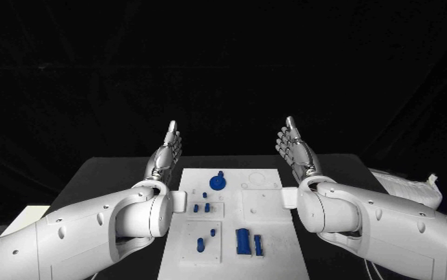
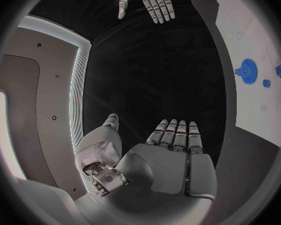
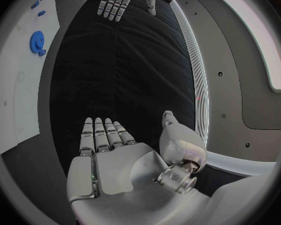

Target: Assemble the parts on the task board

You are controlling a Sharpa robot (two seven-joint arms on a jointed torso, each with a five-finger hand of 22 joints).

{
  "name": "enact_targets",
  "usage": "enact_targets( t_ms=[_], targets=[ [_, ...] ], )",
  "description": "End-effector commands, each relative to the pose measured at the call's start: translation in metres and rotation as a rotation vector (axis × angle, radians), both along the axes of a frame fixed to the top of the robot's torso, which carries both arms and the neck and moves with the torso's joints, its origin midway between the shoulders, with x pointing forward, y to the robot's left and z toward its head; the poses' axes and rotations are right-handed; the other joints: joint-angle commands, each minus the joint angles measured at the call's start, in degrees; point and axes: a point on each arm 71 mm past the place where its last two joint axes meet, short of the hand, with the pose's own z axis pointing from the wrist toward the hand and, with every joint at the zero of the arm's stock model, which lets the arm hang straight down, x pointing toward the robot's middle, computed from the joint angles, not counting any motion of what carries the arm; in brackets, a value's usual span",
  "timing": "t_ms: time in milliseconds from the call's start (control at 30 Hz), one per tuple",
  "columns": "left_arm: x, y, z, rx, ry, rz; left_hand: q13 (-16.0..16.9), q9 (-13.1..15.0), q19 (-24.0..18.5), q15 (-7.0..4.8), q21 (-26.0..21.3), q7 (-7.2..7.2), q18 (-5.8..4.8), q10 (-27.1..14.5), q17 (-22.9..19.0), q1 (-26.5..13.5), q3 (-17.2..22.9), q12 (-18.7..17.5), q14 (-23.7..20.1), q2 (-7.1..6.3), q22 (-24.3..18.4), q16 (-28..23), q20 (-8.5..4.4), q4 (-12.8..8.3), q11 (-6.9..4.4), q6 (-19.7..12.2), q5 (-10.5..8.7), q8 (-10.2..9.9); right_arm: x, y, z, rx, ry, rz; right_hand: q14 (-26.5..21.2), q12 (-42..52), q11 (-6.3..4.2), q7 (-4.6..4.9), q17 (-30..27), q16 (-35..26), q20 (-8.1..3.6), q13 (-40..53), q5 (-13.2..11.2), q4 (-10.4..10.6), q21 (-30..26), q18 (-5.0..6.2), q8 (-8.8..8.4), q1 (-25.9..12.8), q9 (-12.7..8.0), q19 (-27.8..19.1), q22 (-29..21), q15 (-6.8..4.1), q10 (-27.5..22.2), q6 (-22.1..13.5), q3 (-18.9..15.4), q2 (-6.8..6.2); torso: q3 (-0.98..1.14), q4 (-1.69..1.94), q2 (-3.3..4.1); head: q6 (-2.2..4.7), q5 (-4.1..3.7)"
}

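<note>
Here, the board [image 1: 233, 218] lay in the lower middle of the head view, a white plate on the black table [image 1: 103, 176], its near end cut off by the bottom edge. The left arm [image 1: 93, 228] and right arm [image 1: 373, 218] overlapped its side edges and hid parts of them.

Left hand [image 1: 166, 154]: raised at the board's far left corner, fingers straight and close together, holding nothing.

Right hand [image 1: 298, 150]: raised at the far right corner, likewise flat and empty.

Parts: a blue gear [image 1: 218, 181] at the upper middle of the board; small blue pieces [image 1: 200, 208] at centre left; two pegs [image 1: 199, 246] at lower left; a taller block [image 1: 243, 240] with a slim piece [image 1: 258, 246] beside it at lower middle. Their exact shapes were too small to tell. Faint round outlines [image 1: 253, 179] showed right of the gear.

No writing or label could be read on anything.
</note>
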Motion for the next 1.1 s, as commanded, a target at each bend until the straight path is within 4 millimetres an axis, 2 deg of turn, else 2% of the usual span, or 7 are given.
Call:
enact_targets(
  t_ms=[33,367,400,467,567,633,1100],
  targets=[
    [-0.0003,-0.0006,0.0031,0.016,-0.036,0.005,-0.1,-0.1,-2.4,-0.04,-0.4,-0.08,-0.84,-3.3,-0.1,-4.2,-2.0,-0.3,-2.9,0.01,-0.6,-0.4,-0.37,0.0,-0.03,-3.2,-0.37,-0.4,-0.0002,0.0001,0.0016,-0.001,-0.018,-0.005,-3.7,-0.4,-0.01,-0.08,-0.1,-0.2,-0.14,-0.1,-0.3,0.1,-0.2,-1.23,-0.19,-4.5,-0.1,-3.5,-0.1,0.00,-3.6,-3.1,-0.3,-0.02,-0.01,0.00,0.00,0.00,0.01],
    [-0.0003,-0.0006,0.0031,0.016,-0.036,0.005,-0.1,-0.1,-7.6,-0.04,-0.4,-0.08,-0.84,-5.6,-0.1,-6.9,-2.0,-0.3,-4.9,0.01,-0.6,-0.4,-0.37,0.0,-0.03,-5.3,-0.37,-0.4,-0.0002,0.0001,0.0016,-0.001,-0.018,-0.005,-6.3,-0.4,-0.01,-0.08,-0.1,-0.2,-0.14,-0.1,-0.3,0.1,-0.2,-1.23,-0.19,-7.5,-0.1,-5.8,-0.1,0.00,-5.9,-5.0,-0.3,-0.02,-0.01,0.00,0.00,0.00,0.01],
    [-0.0003,-0.0006,0.0031,0.016,-0.036,0.005,-0.1,-0.1,-7.6,-0.04,-0.4,-0.08,-0.84,-5.8,-0.1,-7.3,-2.0,-0.3,-5.1,0.01,-0.6,-0.4,-0.37,0.0,-0.03,-5.5,-0.37,-0.4,-0.0002,0.0001,0.0016,-0.001,-0.018,-0.005,-7.4,-0.4,-0.01,-0.08,-0.1,-0.2,-0.14,-0.1,-0.3,0.1,-0.2,-1.23,-0.19,-8.8,-0.1,-6.9,-0.1,0.00,-6.9,-9.6,-0.3,-0.02,-0.01,0.00,0.00,0.00,0.01],
    [-0.0003,-0.0006,0.0031,0.016,-0.036,0.005,-0.1,-0.1,-7.6,-0.04,-0.4,-0.08,-0.84,-6.1,-0.1,-7.6,-2.0,-0.3,-9.3,0.01,-0.6,-0.4,-0.37,0.0,-0.03,-5.9,-0.37,-0.4,-0.0002,0.0001,0.0016,-0.001,-0.018,-0.005,-11.7,-0.4,-0.01,-0.08,-0.1,-0.2,-0.14,-0.1,-0.3,0.1,-0.2,-1.23,-0.19,-14.1,-0.1,-11.0,-0.1,0.00,-11.1,-9.6,-0.3,-0.02,-0.01,0.00,0.00,0.00,0.01],
    [-0.0003,-0.0006,0.0031,0.016,-0.036,0.005,-0.1,-0.1,-7.6,-0.04,-0.4,-0.08,-0.84,-10.5,-0.1,-8.2,-2.0,-0.3,-9.3,0.01,-0.6,-0.4,-0.37,0.0,-0.03,-10.1,-0.37,-0.4,-0.0002,0.0001,0.0016,-0.001,-0.018,-0.005,-11.7,-0.4,-0.01,-0.08,-0.1,-0.2,-0.14,-0.1,-0.3,0.1,-0.2,-1.23,-0.19,-14.1,-0.1,-11.0,-0.1,0.00,-11.1,-9.6,-0.3,-0.02,-0.01,0.00,0.00,0.00,0.01],
    [-0.0003,-0.0006,0.0031,0.016,-0.036,0.005,-0.1,-0.1,-7.6,-0.04,-0.4,-0.08,-0.84,-10.5,-0.1,-13.2,-2.0,-0.3,-9.3,0.01,-0.6,-0.4,-0.37,0.0,-0.03,-10.1,-0.37,-0.4,-0.0002,0.0001,0.0016,-0.001,-0.018,-0.005,-11.7,-0.4,-0.01,-0.08,-0.1,-0.2,-0.14,-0.1,-0.3,0.1,-0.2,-1.23,-0.19,-14.1,-0.1,-11.0,-0.1,0.00,-11.1,-9.6,-0.3,-0.02,-0.01,0.00,0.00,0.00,0.01],
    [-0.0003,-0.0006,0.0031,0.016,-0.036,0.005,-0.1,-0.1,-7.6,-0.04,-0.4,-0.08,-0.84,-10.5,-0.1,-13.2,-2.0,-0.3,-9.3,0.01,-0.6,-0.4,-0.37,0.0,-0.03,-10.1,-0.37,-0.4,-0.0002,0.0001,0.0016,-0.001,-0.018,-0.005,-11.7,-0.4,-0.01,-0.08,-0.1,-0.2,-0.14,-0.1,-0.3,0.1,-0.2,-1.23,-0.19,-14.1,-0.1,-11.0,-0.1,0.00,-11.1,-9.6,-0.3,-0.02,-0.01,0.00,0.00,0.00,0.01]
  ],
)
